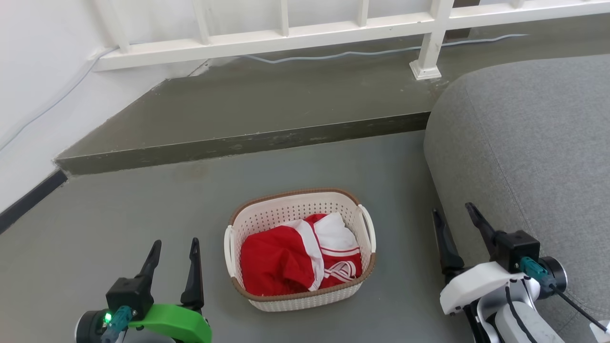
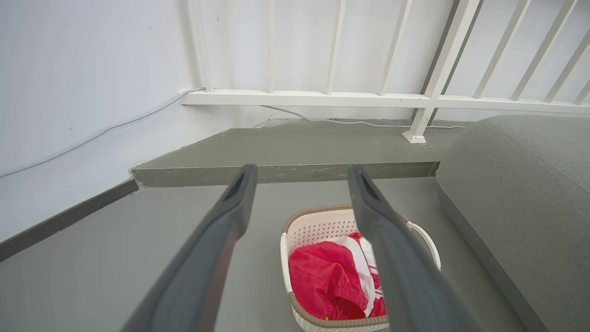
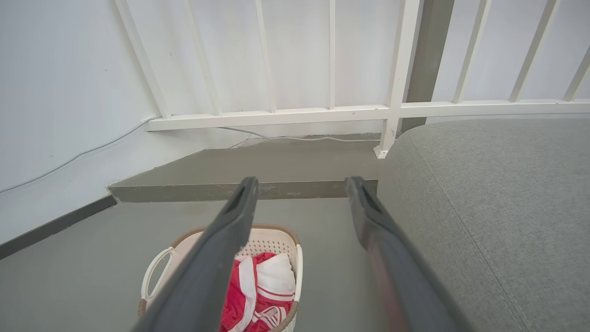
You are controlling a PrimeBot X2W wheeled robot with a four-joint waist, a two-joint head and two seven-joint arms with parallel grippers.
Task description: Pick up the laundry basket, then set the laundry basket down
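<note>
Seen from the robot's head, a small cream-white laundry basket (image 1: 290, 212) with a brown woven-look rim sits upright on a grey floor (image 1: 143, 205), about midway between the two grippers and a little ahead of them. A crumpled red-and-white garment (image 1: 281, 262) fills its bottom. A white loop handle (image 1: 228, 247) faces the robot's left and another (image 1: 368, 226) faces its right. The left gripper (image 1: 175, 242), on a green wrist, hovers near the basket's left side without touching it, its two dark fingers spread apart and holding nothing. The right gripper (image 1: 452, 209), on a white wrist, hovers to the basket's right, a wider gap away, fingers also spread and empty, just beside the edge of a grey fabric sofa (image 1: 524, 143). Past the basket, the floor ends at a raised grey step (image 1: 248, 109) carrying a white railing (image 1: 286, 35) with a pale cable (image 1: 333, 55) behind it. In the left wrist view the basket lies low between the fingers, partly hidden by the right one; in the right wrist view it lies low and left, partly behind the left finger.
</note>
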